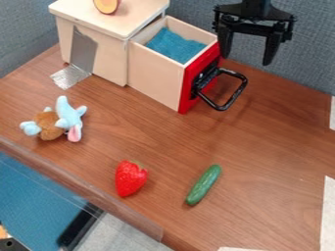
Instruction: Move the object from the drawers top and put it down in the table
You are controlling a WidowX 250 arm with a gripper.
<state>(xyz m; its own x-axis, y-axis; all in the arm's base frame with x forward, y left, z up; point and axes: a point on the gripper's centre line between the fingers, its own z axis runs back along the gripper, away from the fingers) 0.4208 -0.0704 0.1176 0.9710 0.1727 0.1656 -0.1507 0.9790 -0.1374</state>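
Resting atop the pale wooden cabinet (105, 54), the round red-rimmed, tan-faced object (107, 5) is yet to be lowered onto the brown wooden table (268, 142). The black two-finger claw (246, 60) is held spread, empty. The cabinet seems anchored by silver tape (83, 51); blue cloth (175, 45) is contained in its pulled-out, red-fronted drawer (154, 76)

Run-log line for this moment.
black claw: open, empty | target: round red-rimmed, tan-faced object, atop pale wooden cabinet | red-fronted drawer: open | table placement: pending

No readable text or labels.
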